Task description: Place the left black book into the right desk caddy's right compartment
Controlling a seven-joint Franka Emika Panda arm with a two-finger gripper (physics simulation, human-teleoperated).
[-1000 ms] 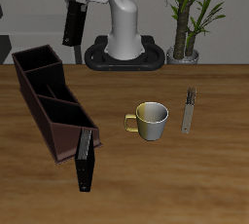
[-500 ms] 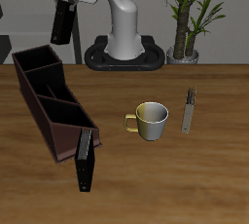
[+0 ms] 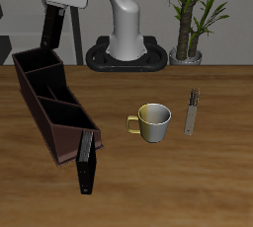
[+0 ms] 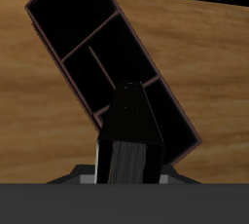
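My gripper (image 3: pixel 56 6) is shut on the left black book (image 3: pixel 52 29), which hangs nearly upright in the air over the back end of the right desk caddy (image 3: pixel 57 144). The caddy is a long maroon-brown box with black inner sections, lying at a slant on the table. In the wrist view the held book (image 4: pixel 131 140) shows end-on between my fingers, with the caddy's open sections (image 4: pixel 88 48) below it. The other black book (image 3: pixel 87 162) leans at the caddy's front end.
A yellow-handled mug (image 3: pixel 153 122) stands mid-table. A thin grey book (image 3: pixel 192 113) stands upright beside it. The robot's base (image 3: pixel 126 53) and a potted plant (image 3: pixel 193 19) stand at the back of the table.
My gripper has carried the black book sideways, away from the robot's base, to over the caddy's back end, and a little lower. Nothing on the table has moved.
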